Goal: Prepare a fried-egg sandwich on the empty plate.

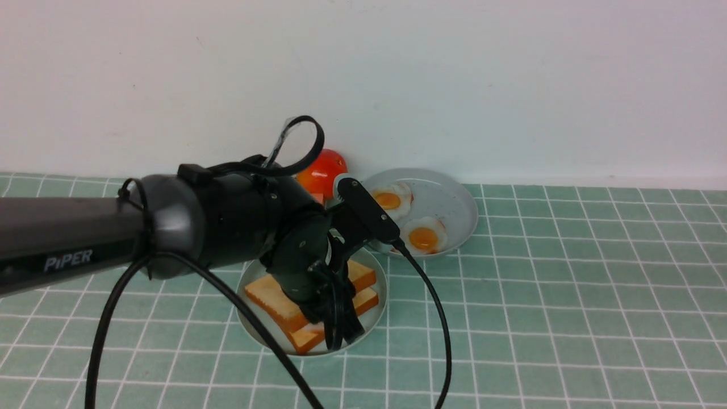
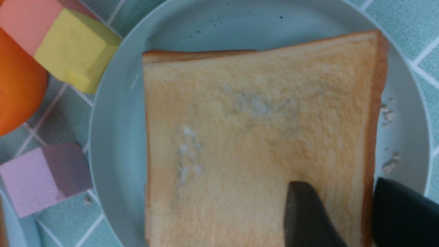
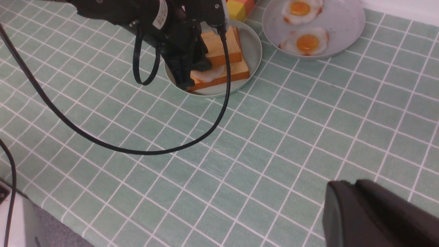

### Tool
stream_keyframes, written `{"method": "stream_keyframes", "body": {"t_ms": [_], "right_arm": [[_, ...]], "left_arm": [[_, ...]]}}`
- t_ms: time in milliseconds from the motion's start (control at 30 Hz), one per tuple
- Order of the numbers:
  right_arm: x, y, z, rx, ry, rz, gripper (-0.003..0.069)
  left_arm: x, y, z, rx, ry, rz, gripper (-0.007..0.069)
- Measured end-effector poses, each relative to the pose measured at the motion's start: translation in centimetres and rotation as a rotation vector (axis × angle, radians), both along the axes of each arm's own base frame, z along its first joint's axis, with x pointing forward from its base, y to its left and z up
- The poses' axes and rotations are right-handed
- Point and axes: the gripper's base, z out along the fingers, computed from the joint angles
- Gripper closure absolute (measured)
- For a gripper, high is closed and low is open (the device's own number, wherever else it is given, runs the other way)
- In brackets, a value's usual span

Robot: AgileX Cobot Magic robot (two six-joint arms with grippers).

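The fried-egg sandwich [image 1: 363,284] sits on the pale mint-green plate [image 1: 379,307]. It is a bottom toast, a white egg [image 3: 209,73] peeking out, and a top toast [image 2: 253,137] lying a little askew. My left gripper [image 1: 341,332] points down at the stack's near corner. In the left wrist view the left gripper [image 2: 337,185] has its jaws apart. One finger [image 2: 301,212] is over the top toast and the other [image 2: 401,212] is just outside its crust. My right gripper [image 3: 337,192] is shut and empty, high over the tablecloth and far from the plates.
A grey-blue plate [image 1: 457,204] with two fried eggs [image 1: 423,236] stands behind on the right. A red tomato [image 1: 324,170], a yellow-and-pink block [image 2: 75,48] and a pink-purple block [image 2: 44,178] lie close behind the sandwich plate. Another plate's rim [image 2: 5,223] shows. Black cables [image 3: 103,144] hang over the cloth.
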Motion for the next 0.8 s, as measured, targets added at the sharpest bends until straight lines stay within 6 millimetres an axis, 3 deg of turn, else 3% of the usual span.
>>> {"method": "stream_keyframes", "body": {"t_ms": [167, 233, 300, 367, 467, 500, 600, 700, 733, 767, 800], "right_arm": [[0.0, 0.0, 0.0, 0.0, 0.0, 0.0, 0.0595], [0.0, 0.0, 0.0, 0.0, 0.0, 0.0, 0.0594], [0.0, 0.0, 0.0, 0.0, 0.0, 0.0, 0.0592], [0.0, 0.0, 0.0, -0.001, 0.0, -0.001, 0.0588], [-0.1, -0.2, 0.0, -0.009, -0.006, -0.006, 0.0585], [-0.3, -0.3, 0.0, -0.016, -0.012, -0.01, 0.0585], [-0.9, -0.9, 0.0, -0.042, -0.031, -0.027, 0.0585], [-1.9, -1.8, -0.1, -0.07, -0.065, -0.056, 0.0585], [-2.1, -2.0, -0.1, -0.074, -0.072, -0.067, 0.0585], [-3.0, -2.7, 0.0, -0.076, -0.095, -0.105, 0.0585], [-3.0, -2.8, 0.0, -0.075, -0.099, -0.11, 0.0585]], "left_arm": [[-0.2, 0.0, 0.2, -0.014, 0.02, 0.02, 0.0222], [-0.6, 0.2, 0.9, -0.022, 0.025, 0.029, 0.021], [-1.4, 0.4, 2.9, -0.061, 0.013, 0.051, 0.0223], [-2.4, 0.7, 5.4, -0.129, -0.009, 0.088, 0.027], [-4.9, 1.8, 10.3, -0.278, -0.061, 0.151, 0.0412], [-6.3, 2.6, 12.4, -0.344, -0.094, 0.165, 0.0485], [-10.1, 5.5, 16.0, -0.504, -0.189, 0.187, 0.0624], [-14.0, 8.4, 17.3, -0.66, -0.276, 0.188, 0.0638], [-14.6, 8.8, 17.0, -0.68, -0.284, 0.186, 0.0638], [-16.9, 10.5, 16.4, -0.756, -0.326, 0.176, 0.0638], [-17.4, 10.9, 16.1, -0.772, -0.336, 0.172, 0.0638]]}}
